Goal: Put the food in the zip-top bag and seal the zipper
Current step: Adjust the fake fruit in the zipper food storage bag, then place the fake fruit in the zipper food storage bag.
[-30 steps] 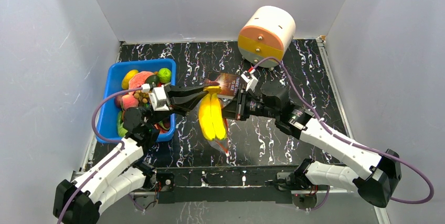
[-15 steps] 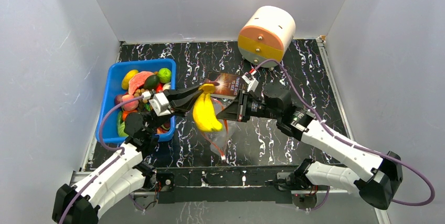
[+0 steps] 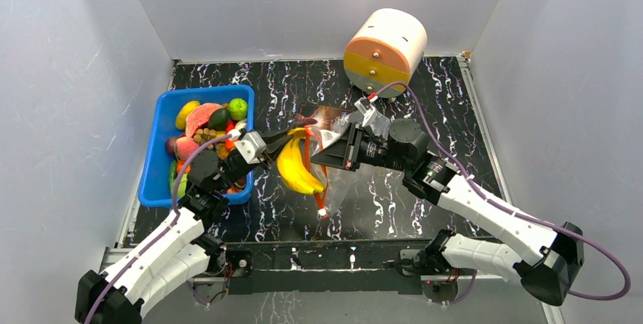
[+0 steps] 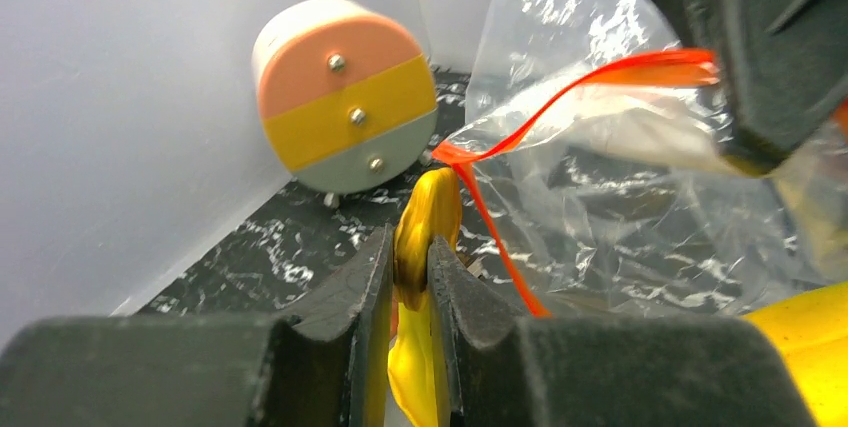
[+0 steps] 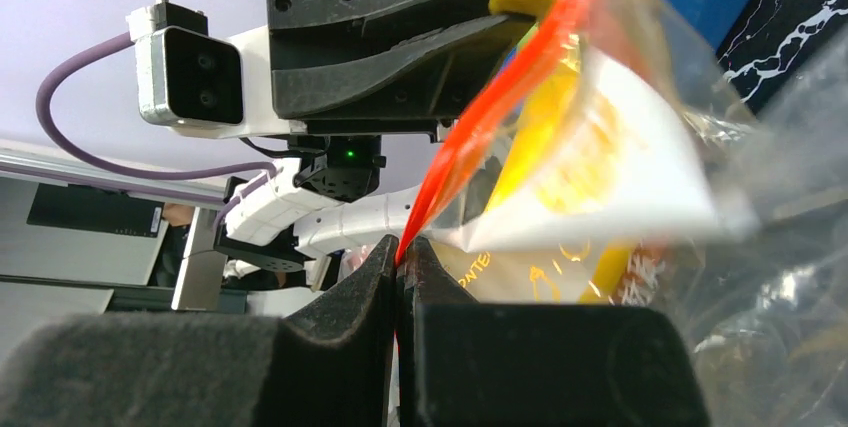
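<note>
Left arm [image 3: 163,239], right arm [image 3: 485,210]: jaws clamped.

Top-down cam, going off the blue bin [image 3: 155,158] as the anchor: it's piled with toy food [image 3: 208,123]. Just right of the bin, the left gripper [image 3: 297,134] is pinching the stem end of a yellow banana [image 3: 294,168], which hangs curving down. A bit further right of the bin, the right gripper [image 3: 322,154] is clamped on the top edge of the clear zip-top bag [image 3: 343,187]. The bag's red-orange zipper [image 3: 312,180] runs right along the banana. Can't tell if the banana's actually inside. Way right of the bin, further back, sits a cream, orange and yellow drum [image 3: 384,51].
</note>
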Controlling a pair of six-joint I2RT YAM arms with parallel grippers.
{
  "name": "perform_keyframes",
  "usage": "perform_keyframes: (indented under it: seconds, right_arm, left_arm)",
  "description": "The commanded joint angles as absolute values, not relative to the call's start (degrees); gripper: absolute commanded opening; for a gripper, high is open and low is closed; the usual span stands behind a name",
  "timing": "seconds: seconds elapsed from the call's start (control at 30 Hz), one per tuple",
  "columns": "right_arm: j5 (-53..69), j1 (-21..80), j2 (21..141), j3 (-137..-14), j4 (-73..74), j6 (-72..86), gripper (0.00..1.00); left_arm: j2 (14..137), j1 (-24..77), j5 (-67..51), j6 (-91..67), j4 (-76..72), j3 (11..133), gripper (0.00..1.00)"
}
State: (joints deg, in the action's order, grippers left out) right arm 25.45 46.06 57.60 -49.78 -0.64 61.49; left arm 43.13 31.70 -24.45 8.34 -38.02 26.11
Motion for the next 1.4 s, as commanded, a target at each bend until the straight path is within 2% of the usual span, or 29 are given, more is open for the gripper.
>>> perform_keyframes:
  seconds: [0.0,0.27,0.43,0.7,0.9,1.1,1.37]
  right_arm:
    - [25.5,46.2,57.6,-52.9,-5.7,62.4,0.0]
    - [21.7,46.2,59.4,-53.3,-3.3,61.2,0.0]
    - [14.0,46.2,61.9,-52.7,-2.9,65.7,0.0]
    - [11.4,46.4,70.6,-53.9,-11.4,73.4,0.0]
    - [7.8,47.7,74.0,-55.4,-15.5,78.2,0.0]
    - [2.1,49.5,74.1,-55.9,-13.4,77.4,0.0]
    - [-2.3,50.8,74.4,-55.9,-7.7,74.5,0.0]
  left_arm:
    - [41.9,31.9,-17.5,15.4,-30.8,30.0,0.0]
    - [43.4,32.0,-12.2,15.1,-25.7,33.5,0.0]
    - [44.7,32.2,-5.3,12.5,-25.3,34.3,0.0]
    - [47.6,32.6,0.5,14.9,-20.0,36.4,0.0]
    - [51.1,32.9,9.5,17.5,-13.1,41.3,0.0]
    - [53.3,33.0,16.4,18.8,-10.0,43.3,0.0]
    - [56.1,33.1,18.7,16.7,-9.5,46.3,0.0]
